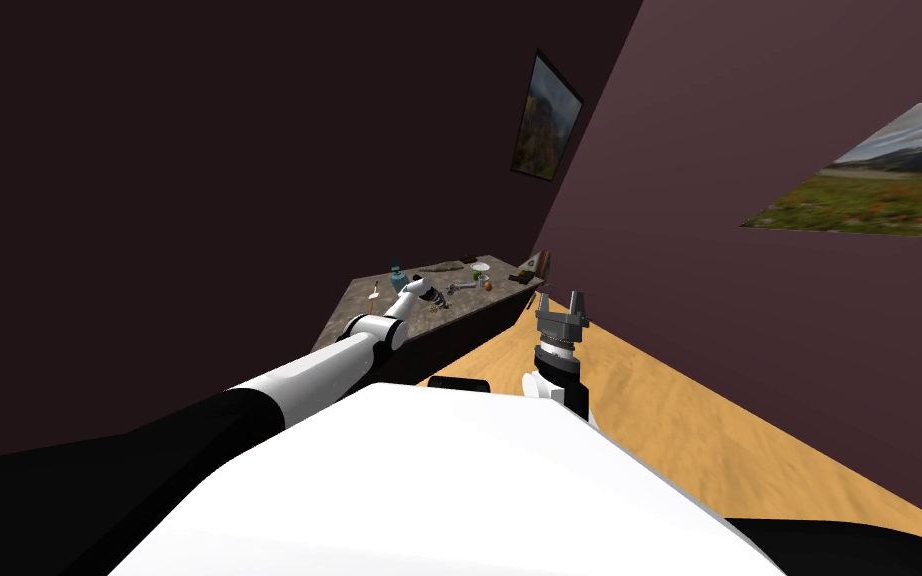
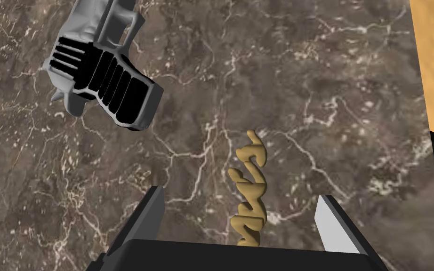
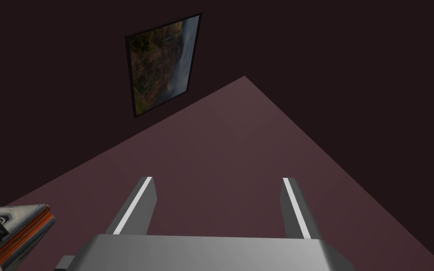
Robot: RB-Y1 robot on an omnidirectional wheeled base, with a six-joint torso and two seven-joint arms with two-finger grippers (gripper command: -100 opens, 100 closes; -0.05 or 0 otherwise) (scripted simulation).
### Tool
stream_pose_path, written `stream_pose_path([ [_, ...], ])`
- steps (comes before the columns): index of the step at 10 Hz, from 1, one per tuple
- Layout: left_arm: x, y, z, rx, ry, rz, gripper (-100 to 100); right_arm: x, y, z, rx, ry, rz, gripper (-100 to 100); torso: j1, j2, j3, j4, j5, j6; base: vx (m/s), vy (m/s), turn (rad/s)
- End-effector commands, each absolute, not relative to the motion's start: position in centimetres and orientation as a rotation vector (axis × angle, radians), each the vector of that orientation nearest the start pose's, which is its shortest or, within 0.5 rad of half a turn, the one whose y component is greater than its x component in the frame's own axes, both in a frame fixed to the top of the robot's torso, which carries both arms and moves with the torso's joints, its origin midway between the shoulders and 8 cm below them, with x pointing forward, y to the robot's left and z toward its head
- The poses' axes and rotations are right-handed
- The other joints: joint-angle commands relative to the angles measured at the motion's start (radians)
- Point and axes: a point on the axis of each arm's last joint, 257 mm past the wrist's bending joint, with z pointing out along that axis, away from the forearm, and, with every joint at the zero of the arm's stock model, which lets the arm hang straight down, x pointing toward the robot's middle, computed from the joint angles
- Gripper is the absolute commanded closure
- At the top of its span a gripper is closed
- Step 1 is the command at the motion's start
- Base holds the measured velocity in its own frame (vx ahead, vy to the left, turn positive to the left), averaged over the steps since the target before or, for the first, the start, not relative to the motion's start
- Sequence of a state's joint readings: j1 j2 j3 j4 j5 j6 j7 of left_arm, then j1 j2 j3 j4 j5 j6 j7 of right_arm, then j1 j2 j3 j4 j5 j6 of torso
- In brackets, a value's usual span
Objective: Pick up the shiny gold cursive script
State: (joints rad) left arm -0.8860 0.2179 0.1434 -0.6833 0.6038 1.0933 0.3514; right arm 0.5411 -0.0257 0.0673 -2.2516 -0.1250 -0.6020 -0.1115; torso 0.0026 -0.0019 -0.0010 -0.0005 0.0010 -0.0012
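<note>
The left gripper (image 2: pixel 240 195) hung over a table (image 1: pixel 357 302) with a brown, white-veined stone top, its arm stretched out from the near side. Its two fingers stood wide apart with the gold cursive script (image 2: pixel 250 162) between them, a clear gap on either side and neither blade touching it. The script lay on the stone with its length running away from the gripper, its nearest end hidden behind the dark gripper body. Farther along the tabletop lay a grey tool with a black ribbed block (image 2: pixel 105 82), well apart from the script. A teal bottle (image 1: pixel 397 270) and a white bowl (image 1: pixel 482 267) stood toward the table's far side. The right gripper (image 1: pixel 561 299) was raised over the wooden floor (image 1: pixel 669 410), just right of the table's near right corner, fingers pointing up and spread wide around nothing.
</note>
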Motion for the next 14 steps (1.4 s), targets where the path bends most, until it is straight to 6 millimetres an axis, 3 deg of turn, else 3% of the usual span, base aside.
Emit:
stream_pose_path([
  [1,59.3,13.9,-31.6,-2.669,1.647,-0.942,-100,33.0,-27.6,1.6,0.745,0.492,1.538,0,0.0,0.0,0.0,0.0,0.0,0.0,0.015,0.037,0.008],
  [8,57.3,13.6,-32.0,-2.778,1.677,-0.803,-100,33.0,-27.6,1.6,0.745,0.492,1.538,0,0.0,0.0,0.0,0.0,0.0,0.0,0.015,0.039,0.005],
  [9,57.2,13.5,-32.1,-2.782,1.677,-0.798,0,33.0,-27.6,1.6,0.745,0.492,1.538,0,-0.001,0.001,0.0,0.0,0.0,0.0,0.0,0.0,0.0],
  [10,56.9,13.4,-33.2,-2.783,1.671,-0.8,-100,33.0,-27.6,1.6,0.745,0.492,1.538,0,-0.002,0.001,0.0,0.0,0.0,0.0,0.029,-0.014,-0.036],
  [12,56.8,13.3,-33.8,-2.786,1.672,-0.795,-100,33.0,-27.6,1.6,0.745,0.492,1.538,0,-0.004,-0.002,-0.001,-0.001,-0.001,0.0,0.04,-0.016,-0.02],
  [13,56.8,13.2,-33.8,-2.783,1.67,-0.799,100,33.0,-27.6,1.6,0.745,0.492,1.538,0,-0.004,-0.001,-0.001,0.0,-0.001,0.0,0.0,0.0,0.0],
  [14,56.8,13.2,-33.8,-2.784,1.67,-0.799,100,33.0,-27.6,1.6,0.745,0.492,1.538,0,-0.003,0.0,0.0,0.0,-0.001,0.0,0.0,0.0,0.0],
])
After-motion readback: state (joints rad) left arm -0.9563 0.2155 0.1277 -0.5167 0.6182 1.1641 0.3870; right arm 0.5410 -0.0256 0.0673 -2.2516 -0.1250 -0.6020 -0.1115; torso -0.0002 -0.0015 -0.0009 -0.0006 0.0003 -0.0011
